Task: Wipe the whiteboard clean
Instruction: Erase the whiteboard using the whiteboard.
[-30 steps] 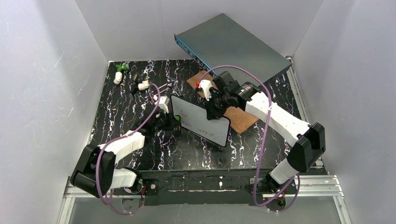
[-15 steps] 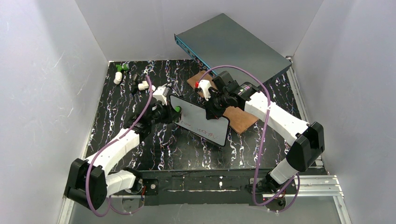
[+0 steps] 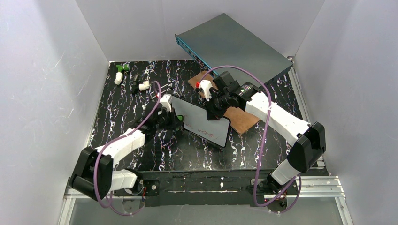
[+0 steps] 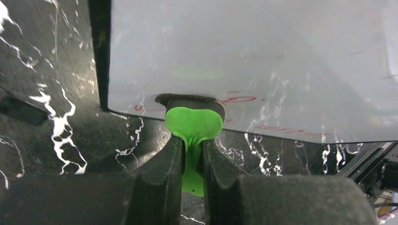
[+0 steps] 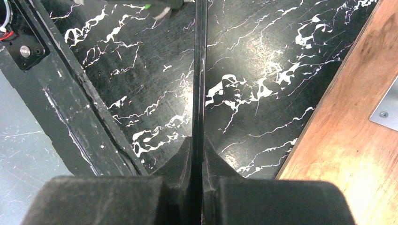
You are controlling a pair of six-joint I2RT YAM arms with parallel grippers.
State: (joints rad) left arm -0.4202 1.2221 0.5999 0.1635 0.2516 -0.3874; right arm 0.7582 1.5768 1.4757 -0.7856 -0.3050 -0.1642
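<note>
White walls box in a black marbled table. Nearest me, my left pincer is clenched on a green eraser, whose dark pad presses against the whiteboard near its lower left corner. The board stands tilted at mid-table, and my right pincer is clamped on its far top edge to steady it. Red writing shows along the bottom strip; the upper face looks clean. I judge I am mid-wipe. Next I should drag the pad along that strip, pressing evenly while the right grip braces. Behind lie a plank and a grey box.
</note>
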